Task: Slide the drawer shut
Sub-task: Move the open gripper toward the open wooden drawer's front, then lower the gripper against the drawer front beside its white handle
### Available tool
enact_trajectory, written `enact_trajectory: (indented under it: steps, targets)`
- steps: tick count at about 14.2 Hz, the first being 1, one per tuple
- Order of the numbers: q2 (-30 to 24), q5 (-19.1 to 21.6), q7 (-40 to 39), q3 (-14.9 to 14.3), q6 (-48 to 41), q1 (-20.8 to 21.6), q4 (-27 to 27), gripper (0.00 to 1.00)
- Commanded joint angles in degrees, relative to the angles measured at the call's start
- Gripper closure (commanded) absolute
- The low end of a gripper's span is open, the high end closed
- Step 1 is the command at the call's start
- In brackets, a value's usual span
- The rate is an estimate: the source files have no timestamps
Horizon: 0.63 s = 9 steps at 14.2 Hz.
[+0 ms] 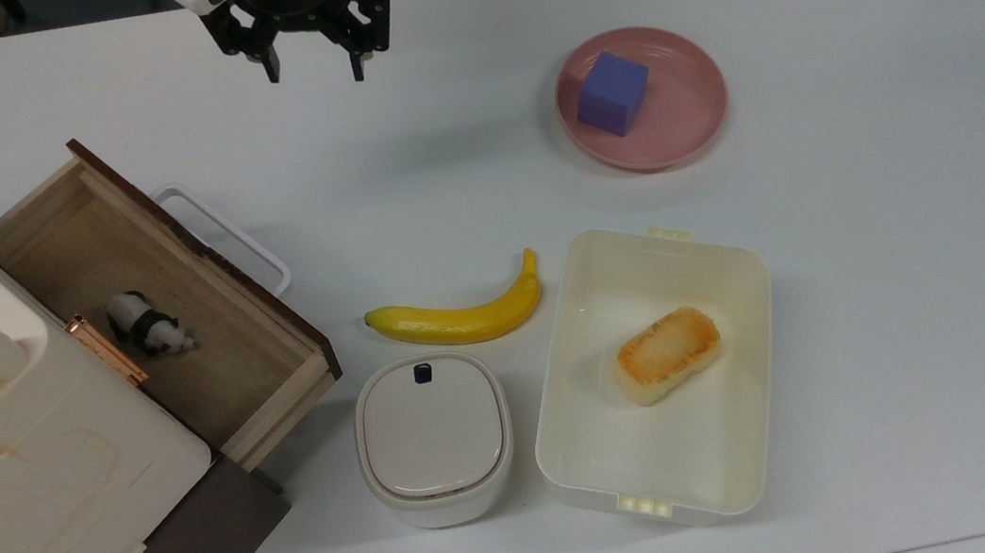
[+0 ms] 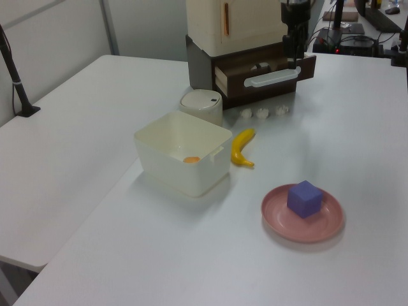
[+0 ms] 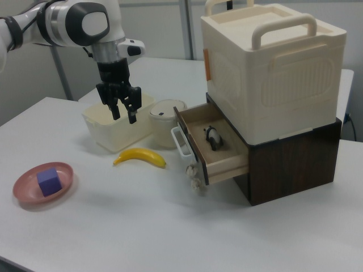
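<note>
Drawer (image 1: 163,305) stood pulled out near surface's (image 1: 881,263) top-view-left edge, panda figure (image 1: 147,327) inside. Tool (image 1: 314,64) hung above far edge, fingers spread, empty. Bare surface lay between tool and drawer handle (image 1: 226,240).

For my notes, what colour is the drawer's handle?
White; the handle on the drawer shows best in the top view.

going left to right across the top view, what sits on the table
cream case → drawer with the panda figure inside → lidded white pot → banana → cream tub holding the toasted bread → pink plate with the purple cube
</note>
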Motion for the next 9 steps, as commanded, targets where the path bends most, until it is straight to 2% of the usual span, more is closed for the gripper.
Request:
enact_trajectory:
  steps: [1, 3, 5, 7, 9]
  targets:
    - [-1.04, 5.18, 1.41, -0.14, -0.26, -0.15, -1.29, 0.74]
    - [-0.43, 5.37, 14.11, -0.06, 0.44, -0.15, -1.73, 0.90]
    - [0.80, 5.10, 20.56, -0.14, 1.66, -0.24, -3.65, 0.92]
    - [2.29, 4.84, 27.85, -0.15, 7.19, -1.03, -6.38, 0.92]
    - [4.48, 4.40, 31.56, -0.58, 10.45, -1.82, -6.65, 0.91]
